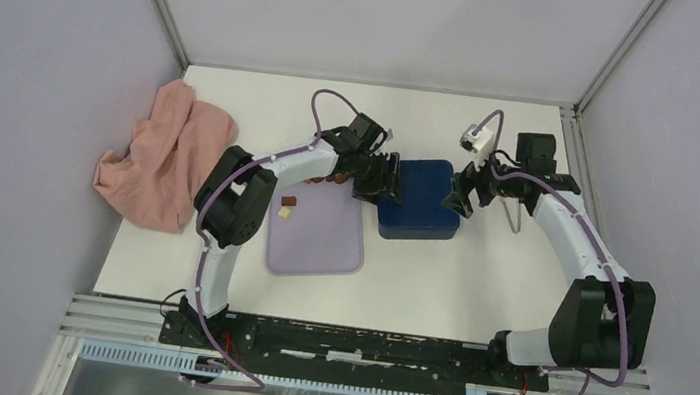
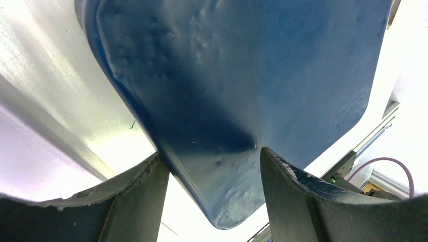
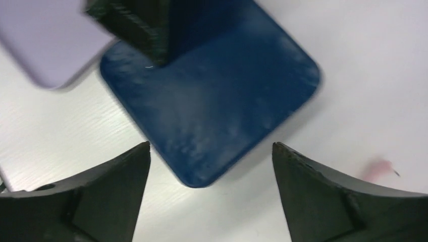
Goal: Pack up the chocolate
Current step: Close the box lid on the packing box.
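Note:
The dark blue box (image 1: 420,208) lies closed in the middle of the table, its lid filling the left wrist view (image 2: 242,75). My left gripper (image 1: 380,183) straddles the box's left corner, jaws still open around it. My right gripper (image 1: 455,195) hangs at the box's right edge, jaws wide apart (image 3: 211,146), nothing held; the box (image 3: 212,101) lies below it. On the lilac tray (image 1: 321,239) sit a brown chocolate (image 1: 289,200) and a cream one (image 1: 285,213). Any chocolate in the box is hidden.
A crumpled pink cloth (image 1: 167,155) lies at the table's left edge. A thin wire-like object (image 1: 515,218) shows left of the right forearm. Grey walls close in the table on three sides. A corner of the lilac tray (image 3: 45,40) shows beside the box.

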Tool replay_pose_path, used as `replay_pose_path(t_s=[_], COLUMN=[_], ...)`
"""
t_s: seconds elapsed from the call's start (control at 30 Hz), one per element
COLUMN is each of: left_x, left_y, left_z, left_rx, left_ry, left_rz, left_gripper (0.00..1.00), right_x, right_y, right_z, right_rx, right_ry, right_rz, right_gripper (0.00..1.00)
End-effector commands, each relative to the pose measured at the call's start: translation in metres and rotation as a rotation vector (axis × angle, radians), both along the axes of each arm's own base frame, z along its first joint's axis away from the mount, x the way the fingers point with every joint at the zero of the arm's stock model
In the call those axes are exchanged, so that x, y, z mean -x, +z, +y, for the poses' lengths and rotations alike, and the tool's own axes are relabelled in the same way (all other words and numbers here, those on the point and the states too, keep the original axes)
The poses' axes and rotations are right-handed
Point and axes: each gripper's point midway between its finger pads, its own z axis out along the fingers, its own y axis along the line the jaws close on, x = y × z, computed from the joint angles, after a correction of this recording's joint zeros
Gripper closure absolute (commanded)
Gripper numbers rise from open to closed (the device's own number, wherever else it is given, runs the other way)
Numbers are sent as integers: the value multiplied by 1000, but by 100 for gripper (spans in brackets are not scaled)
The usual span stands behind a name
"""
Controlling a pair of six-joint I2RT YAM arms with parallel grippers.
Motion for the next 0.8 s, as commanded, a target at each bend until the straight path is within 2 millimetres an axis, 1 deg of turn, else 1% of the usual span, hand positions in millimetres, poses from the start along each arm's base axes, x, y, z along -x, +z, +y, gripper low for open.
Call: replay_pose_path(t_s=[0.0, 0.03, 0.1, 0.17, 0.27, 0.37, 0.47, 0.6, 0.63, 0.67, 0.77], left_x=[-2, -2, -2, -3, -3, -4, -5, -10, -12, -15, -25], left_y=[15, 15, 15, 15, 17, 18, 20, 28, 32, 36, 58], left_z=[-15, -15, -17, -18, -21, -22, -24, -30, -31, -31, -33], left_rx=[41, 41, 43, 45, 49, 50, 56, 84, 92, 101, 137], left_ry=[-64, -64, -67, -67, -72, -72, -69, -60, -51, -41, -7], left_rz=[-45, -45, -45, -44, -45, -49, -51, -60, -68, -79, -132], left_gripper=[28, 28, 28, 28, 28, 28, 28, 25, 24, 22, 16], right_x=[-48, -51, -55, -53, -49, -48, -41, -30, -32, -31, -32], right_y=[3, -6, -30, -49, -64, -73, -85, -102, -103, -104, -105], right_z=[-30, -32, -36, -30, -20, -24, -24, -24, -35, -38, -46], right_rx=[-121, -123, -130, -148, -188, -186, -212, -223, -234, -235, -235], right_ry=[-474, -517, -612, -607, -595, -623, -623, -619, -649, -657, -677], right_rz=[41, 75, 177, 261, 352, 384, 453, 533, 535, 539, 539], right_gripper=[2, 2, 3, 2, 2, 4, 11, 30, 34, 38, 43])
